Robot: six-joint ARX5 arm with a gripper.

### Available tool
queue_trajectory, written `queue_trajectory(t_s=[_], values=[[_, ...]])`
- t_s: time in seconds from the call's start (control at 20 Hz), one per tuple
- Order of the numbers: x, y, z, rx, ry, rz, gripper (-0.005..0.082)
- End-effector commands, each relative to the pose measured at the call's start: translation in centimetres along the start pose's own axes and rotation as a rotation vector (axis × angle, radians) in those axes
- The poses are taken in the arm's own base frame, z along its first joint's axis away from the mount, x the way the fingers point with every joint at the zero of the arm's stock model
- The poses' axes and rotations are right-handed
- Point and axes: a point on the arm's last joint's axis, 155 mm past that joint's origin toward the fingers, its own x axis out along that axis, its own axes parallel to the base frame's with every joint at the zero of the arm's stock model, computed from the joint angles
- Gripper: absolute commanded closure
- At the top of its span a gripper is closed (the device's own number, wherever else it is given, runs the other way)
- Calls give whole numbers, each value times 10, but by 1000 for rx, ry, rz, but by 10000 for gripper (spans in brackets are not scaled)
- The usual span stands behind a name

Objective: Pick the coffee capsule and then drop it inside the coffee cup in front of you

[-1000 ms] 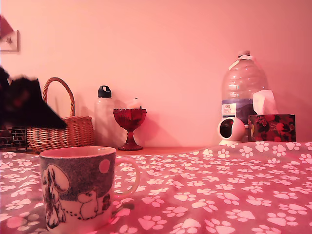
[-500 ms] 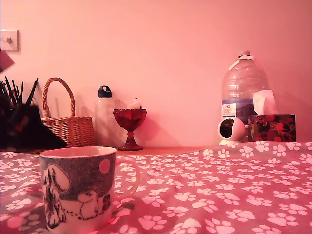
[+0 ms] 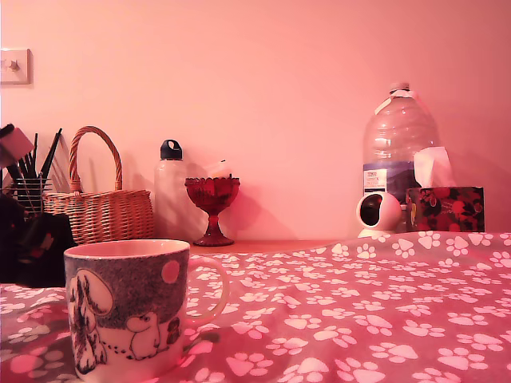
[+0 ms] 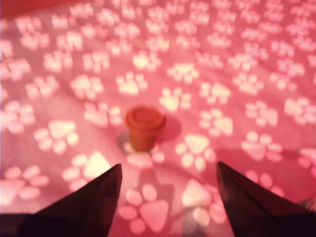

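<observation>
A cloth (image 3: 383,311) printed with pale paw marks covered the counter. Along the back wall, a wicker basket (image 3: 102,209) with a loop handle stood at the exterior view's left, with a wire holder of dark pens (image 3: 28,179) beside it. Next came a white bottle with a dark cap (image 3: 170,191), then a red glass goblet (image 3: 212,203). Toward the exterior view's right stood a big clear water jug (image 3: 399,148), a small round white camera (image 3: 378,214) and a dark floral tissue box (image 3: 445,207). A light switch (image 3: 14,66) sat on the wall.
</observation>
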Motion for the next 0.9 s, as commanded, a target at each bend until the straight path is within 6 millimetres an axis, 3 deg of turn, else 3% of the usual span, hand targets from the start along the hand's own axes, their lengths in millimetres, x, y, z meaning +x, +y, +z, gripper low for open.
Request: queue_trajectory(t_s=[0.0, 0.85], values=[[0, 0, -2, 3, 0, -1, 221], [9, 13, 15, 36, -106, 49, 221]])
